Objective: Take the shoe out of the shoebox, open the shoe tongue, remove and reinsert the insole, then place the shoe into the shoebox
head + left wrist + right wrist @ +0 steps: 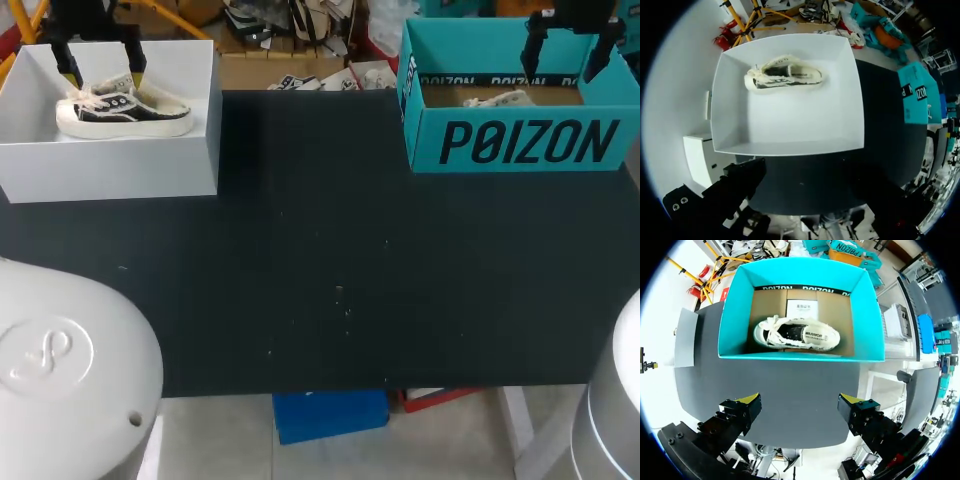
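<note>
Our left gripper [103, 72] hangs over the white shoebox [120, 170] at the far left corner of the dark table [320, 250], its two yellow-tipped fingers spread wide and gripping nothing. Below it a black-and-white shoe [122, 108] stands on its sole inside that box, laces up, toe pointing toward our left side. From the left wrist, the shoe lies close to the box wall farthest from the gripper, with bare white floor between the two. At the far right corner our right gripper [800, 400] is poised above the teal shoebox [737, 315], fingers likewise wide apart and empty; from the right wrist, both yellow tips sit over the table just short of the box's near wall. Inside the teal box a white shoe [797, 334] rests on the brown cardboard floor, its opening facing up, against the near wall, and a white leaflet [801, 307] lies flat behind it by the far wall. The two boxes are well apart, with the table's dark surface between them, and neither gripper touches shoe or box.
</note>
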Tool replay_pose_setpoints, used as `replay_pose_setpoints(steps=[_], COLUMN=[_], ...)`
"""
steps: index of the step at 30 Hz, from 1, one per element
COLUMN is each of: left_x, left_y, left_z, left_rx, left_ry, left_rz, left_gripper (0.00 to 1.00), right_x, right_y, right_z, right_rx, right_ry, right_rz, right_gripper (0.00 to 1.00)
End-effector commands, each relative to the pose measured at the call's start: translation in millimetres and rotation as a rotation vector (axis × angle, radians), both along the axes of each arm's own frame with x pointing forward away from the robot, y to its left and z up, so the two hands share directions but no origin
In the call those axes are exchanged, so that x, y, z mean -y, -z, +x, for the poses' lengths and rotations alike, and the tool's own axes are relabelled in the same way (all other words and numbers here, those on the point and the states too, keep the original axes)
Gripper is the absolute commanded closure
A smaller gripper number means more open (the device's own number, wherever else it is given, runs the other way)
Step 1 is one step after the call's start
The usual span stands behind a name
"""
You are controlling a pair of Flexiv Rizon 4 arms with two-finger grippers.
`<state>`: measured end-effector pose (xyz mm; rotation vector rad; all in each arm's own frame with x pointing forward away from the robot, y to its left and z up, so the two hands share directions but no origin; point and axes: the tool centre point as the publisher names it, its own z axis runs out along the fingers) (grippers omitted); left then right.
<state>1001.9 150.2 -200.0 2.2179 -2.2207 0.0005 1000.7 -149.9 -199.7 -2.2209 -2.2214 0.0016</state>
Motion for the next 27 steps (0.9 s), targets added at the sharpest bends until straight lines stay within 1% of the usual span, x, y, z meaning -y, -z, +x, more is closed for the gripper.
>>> replay_pose_setpoints(steps=[1, 7, 8, 9, 11, 12, 13, 14, 27], left_x=[0, -1, -1, -2, -2, -4, -10, -16, -16], left_y=[0, 0, -1, -1, -3, -4, -4, -5, -5], left_z=[1.4, 5.8, 5.9, 5.9, 6.4, 5.9, 3.9, 2.0, 2.0], left_rx=[0.009, 0.012, 0.007, 0.004, -0.012, -0.026, -0.09, -0.05, -0.05], left_ry=[0.047, 0.371, 0.449, 0.489, 0.618, 0.716, 0.895, 1.001, 1.001], left_rz=[-0.005, -0.012, -0.022, -0.025, -0.028, -0.018, 0.025, 0.07, 0.07], left_gripper=[0.0, 0.0, 0.0, 0.0, 0.0, 0.0, 0.0, 0.0, 0.0], right_x=[0, 0, 0, 0, 0, 0, 0, 0, 0], right_y=[0, 0, 0, 0, 0, 0, 0, 0, 0], right_z=[0.0, 0.0, 0.0, 0.0, 0.0, 0.0, 0.0, 0.0, 0.0], right_rx=[0.0, 0.0, 0.0, 0.0, 0.0, 0.0, 0.0, 0.0, 0.0], right_ry=[0.0, 0.0, 0.0, 0.0, 0.0, 0.0, 0.0, 0.0, 0.0], right_rz=[0.0, 0.0, 0.0, 0.0, 0.0, 0.0, 0.0, 0.0, 0.0], right_gripper=[0.0, 0.0, 0.0, 0.0, 0.0, 0.0, 0.0, 0.0, 0.0])
